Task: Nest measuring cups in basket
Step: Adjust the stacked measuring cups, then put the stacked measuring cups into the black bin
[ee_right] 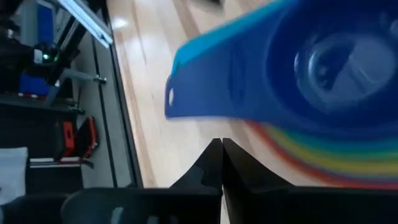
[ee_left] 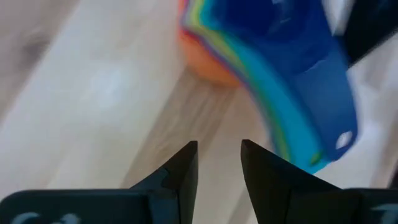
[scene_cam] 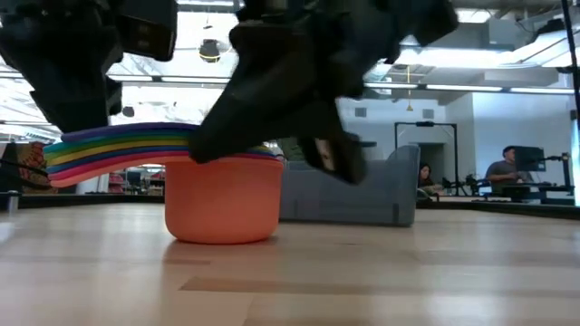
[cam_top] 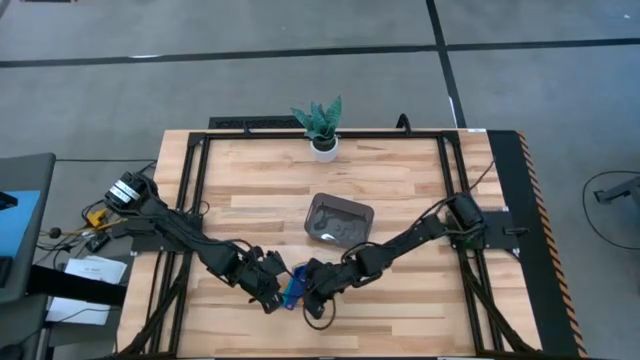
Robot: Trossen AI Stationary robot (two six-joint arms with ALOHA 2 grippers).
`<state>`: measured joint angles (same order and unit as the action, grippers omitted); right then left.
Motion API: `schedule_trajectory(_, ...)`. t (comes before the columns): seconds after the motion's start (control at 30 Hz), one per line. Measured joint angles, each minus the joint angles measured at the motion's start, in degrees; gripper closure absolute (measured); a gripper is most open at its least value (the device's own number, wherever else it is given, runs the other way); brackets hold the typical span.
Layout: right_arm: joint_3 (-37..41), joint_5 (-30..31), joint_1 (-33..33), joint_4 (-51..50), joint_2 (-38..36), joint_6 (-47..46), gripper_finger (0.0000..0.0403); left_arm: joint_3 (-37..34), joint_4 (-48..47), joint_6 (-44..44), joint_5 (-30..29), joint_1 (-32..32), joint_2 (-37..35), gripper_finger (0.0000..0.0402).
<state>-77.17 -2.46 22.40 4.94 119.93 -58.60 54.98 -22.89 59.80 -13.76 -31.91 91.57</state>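
Note:
The measuring cups (cam_top: 292, 285) sit nested in one stack on the table near its front edge. The orange cup (scene_cam: 222, 204) is outermost and rests on its base, and a blue cup (ee_right: 323, 62) is on top. Their flat handles (scene_cam: 100, 149) fan out toward the table's left. My left gripper (ee_left: 219, 155) is open and empty just left of the handles. My right gripper (ee_right: 222, 146) is shut, at the stack's right side and above it. The dark grey basket (cam_top: 338, 222) stands behind the stack, with no cup showing in it. My right gripper's shut fingertips (ee_right: 217, 152) stand close in front of the stack at rim height, slanting down from the table's right. I cannot tell whether they touch the stack. My left gripper touches nothing.
A white pot with a green plant (cam_top: 322, 132) stands at the table's far edge. Bare wood (cam_top: 250, 190) lies left and right of the basket. People sit at desks in the room beyond the table (scene_cam: 507, 172).

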Motion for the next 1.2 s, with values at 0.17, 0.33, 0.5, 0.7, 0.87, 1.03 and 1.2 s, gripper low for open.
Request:
schedule_trajectory(0.17,-1.9,-0.4,-0.8,0.2,0.6,0.6,0.0387,0.0,1.1,0.0,0.0,0.0,0.6,0.0292)
schedule_trajectory(0.33,-2.3,0.2,-1.8,0.3,0.6,0.6,0.0379,0.0,1.2,-0.1,-0.1,0.2,0.6,0.0292)
schedule_trajectory(0.5,-2.3,0.9,-2.7,0.2,0.6,0.6,0.0379,0.0,2.8,-0.7,0.0,0.4,0.6,0.0292)
schedule_trajectory(0.7,-2.3,0.8,-2.6,0.2,0.6,0.6,0.0384,0.0,3.0,-0.2,1.3,0.4,0.6,0.0292)
schedule_trajectory(0.87,-2.3,0.9,-1.4,0.4,-0.5,-0.7,0.0369,0.0,1.0,1.0,3.0,0.4,-0.6,0.0292)
schedule_trajectory(1.03,-2.3,1.4,0.6,-1.0,-3.0,-4.4,0.0354,0.0,-2.7,2.0,3.4,0.4,-4.0,0.0292)
schedule_trajectory(1.2,-2.3,8.6,3.3,-7.7,-6.5,-7.8,0.0333,0.0,-5.0,2.2,1.2,0.1,-8.6,0.0277)
